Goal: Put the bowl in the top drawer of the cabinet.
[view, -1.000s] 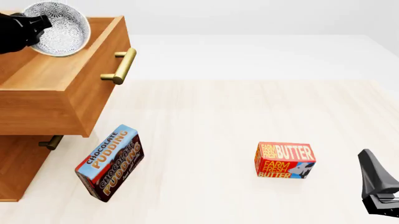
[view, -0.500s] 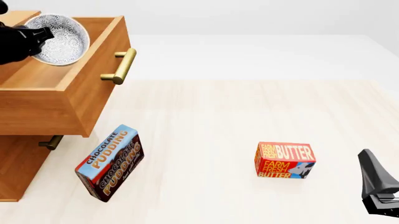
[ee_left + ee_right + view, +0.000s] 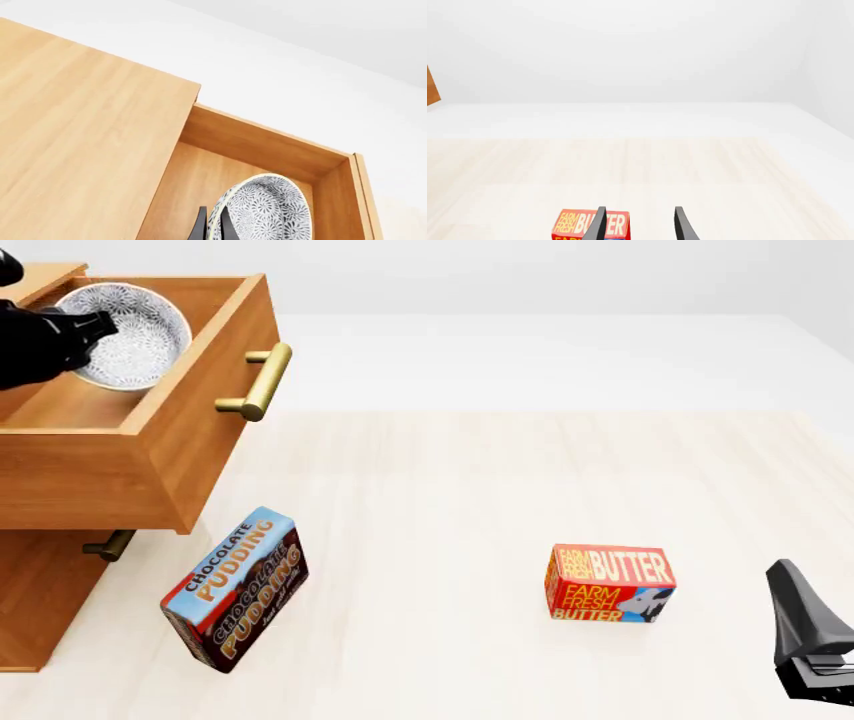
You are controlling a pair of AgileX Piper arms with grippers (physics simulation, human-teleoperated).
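**Bowl going into the open top drawer**

At the far left of the front view, the left gripper (image 3: 83,322) is holding the bowl (image 3: 128,332) by its rim, with the jaws clamped on that rim. The left wrist view is showing the same grasp: the two dark fingers (image 3: 199,228) are pinching the bowl's (image 3: 263,210) edge, and the bowl is hanging tilted on its side, not flat. It is sitting inside the walls of the top drawer (image 3: 200,390), which is standing pulled out from the cabinet (image 3: 40,600), near the drawer's back corner. Whether the bowl is touching the drawer floor cannot be told from these views.

Below the drawer, the pudding box (image 3: 236,587) is lying tilted on the table (image 3: 441,490), just beside the cabinet's lower part. Further right, the butter box (image 3: 610,583) is standing alone, well apart from the cabinet. At the far right, the right gripper (image 3: 807,640) is waiting low over the table with its jaws parted and nothing between them; its wrist view is looking past the fingertips (image 3: 598,225) at the butter box (image 3: 590,226).

The step in hand appears to be the placing itself. The next move calls for lowering the bowl until it meets the drawer floor, then letting the jaws go and lifting the gripper out clear of the drawer walls.
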